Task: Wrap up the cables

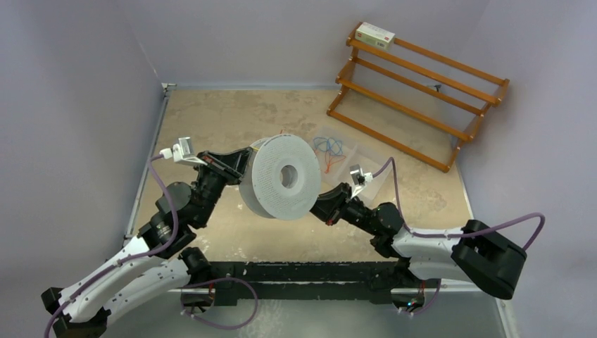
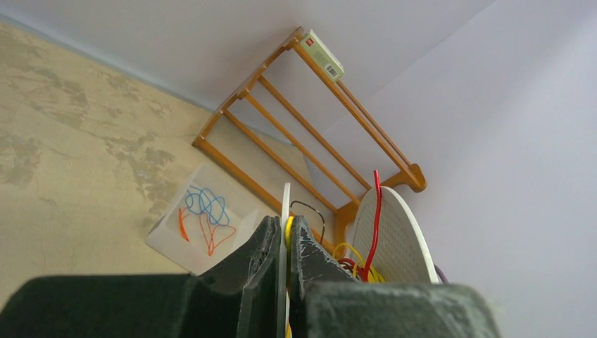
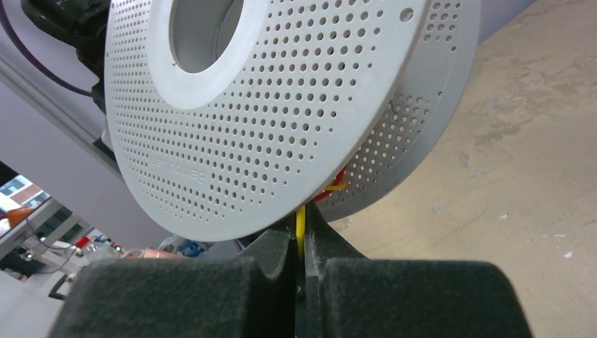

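A white perforated spool (image 1: 281, 176) hangs above the table's middle between both arms. My left gripper (image 1: 243, 165) is shut on the edge of one spool flange (image 2: 286, 201), and a bit of yellow cable (image 2: 352, 250) lies against the flange between the fingers. More yellow cable, together with a red wire (image 2: 376, 211), is coiled between that flange and the other one (image 2: 394, 239). My right gripper (image 1: 318, 204) sits just below the spool (image 3: 281, 105), shut on the yellow cable (image 3: 300, 229), which runs straight up into the gap between the flanges.
A wooden rack (image 1: 415, 91) stands at the back right with a small box (image 1: 374, 35) on its top rail. A clear tray (image 1: 331, 151) with loose blue and red wires lies behind the spool. Walls close off the table on the left, back and right.
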`<move>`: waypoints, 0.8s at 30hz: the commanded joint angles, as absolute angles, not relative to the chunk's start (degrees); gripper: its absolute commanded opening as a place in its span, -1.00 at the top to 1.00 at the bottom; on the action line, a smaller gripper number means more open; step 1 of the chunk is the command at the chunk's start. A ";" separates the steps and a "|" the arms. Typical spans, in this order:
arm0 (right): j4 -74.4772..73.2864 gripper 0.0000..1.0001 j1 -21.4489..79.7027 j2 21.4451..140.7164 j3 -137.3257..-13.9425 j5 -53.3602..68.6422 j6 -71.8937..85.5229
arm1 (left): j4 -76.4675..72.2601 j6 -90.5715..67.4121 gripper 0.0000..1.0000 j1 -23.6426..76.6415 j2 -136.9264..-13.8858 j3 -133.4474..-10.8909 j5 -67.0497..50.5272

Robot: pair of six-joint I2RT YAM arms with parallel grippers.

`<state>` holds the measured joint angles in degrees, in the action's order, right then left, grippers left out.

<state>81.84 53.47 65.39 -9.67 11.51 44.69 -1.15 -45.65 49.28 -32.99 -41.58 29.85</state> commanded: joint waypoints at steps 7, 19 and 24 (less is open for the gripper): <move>97.45 0.93 54.42 70.48 -11.50 14.44 49.63 | -18.07 -49.35 1.00 48.43 -32.56 -41.04 42.25; 113.02 0.77 58.12 81.91 -14.55 11.96 53.24 | -22.93 -50.05 1.00 48.43 -35.55 -40.45 42.63; 112.06 0.76 59.32 83.49 -17.16 12.19 52.67 | -22.76 -49.66 1.00 48.39 -35.57 -40.04 42.45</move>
<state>90.54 58.30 83.35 -13.69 11.70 52.58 -14.24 -47.46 48.66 -36.16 -39.40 41.34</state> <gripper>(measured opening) 0.118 0.044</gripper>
